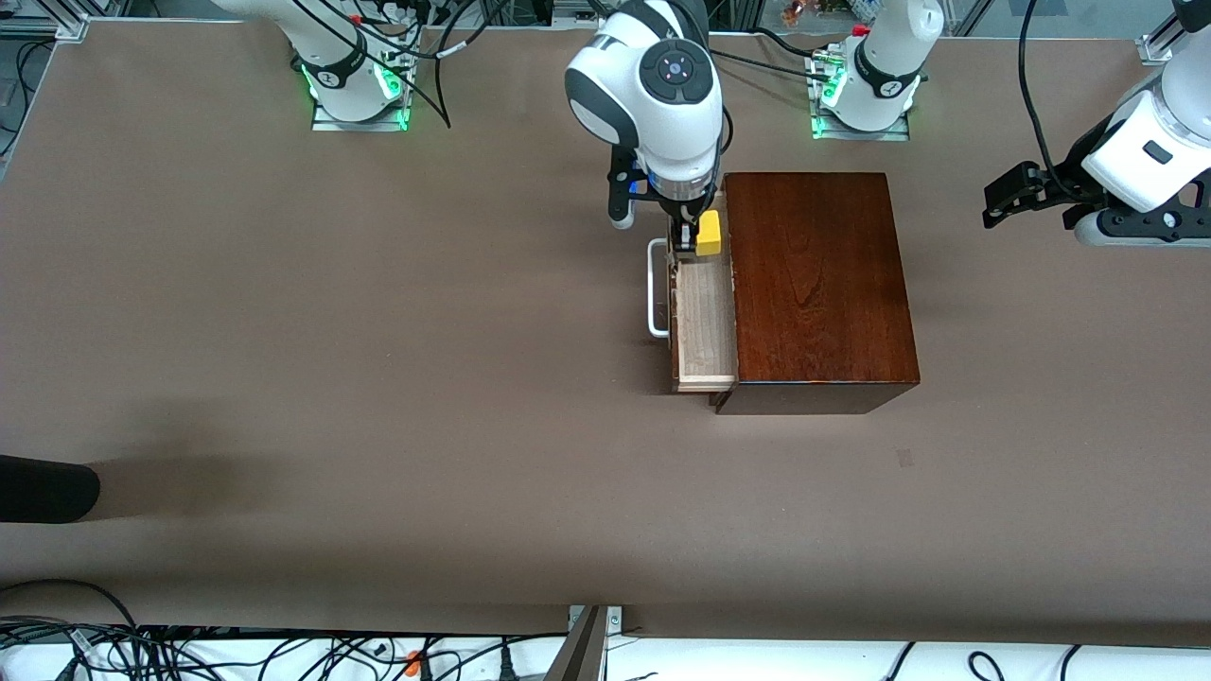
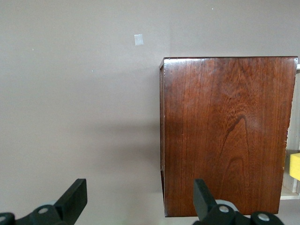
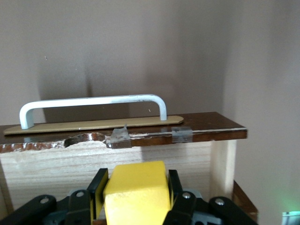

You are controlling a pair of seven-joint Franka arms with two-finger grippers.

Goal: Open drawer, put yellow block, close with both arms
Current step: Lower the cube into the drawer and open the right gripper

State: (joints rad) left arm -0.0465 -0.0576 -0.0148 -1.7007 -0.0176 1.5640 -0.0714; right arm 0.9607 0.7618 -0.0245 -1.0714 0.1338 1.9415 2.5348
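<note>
1 yellow block [image 1: 709, 233] over drawer [image 1: 705, 331].

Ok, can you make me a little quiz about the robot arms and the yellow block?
1. True or false: the drawer is pulled open.
2. Which gripper holds the yellow block? A) right gripper B) left gripper
3. Fill in: the held block hangs over the open ____.

Key:
1. True; its pale tray sticks out of the wooden box.
2. A; the left gripper waits open in the air near the left arm's end of the table.
3. drawer
</note>
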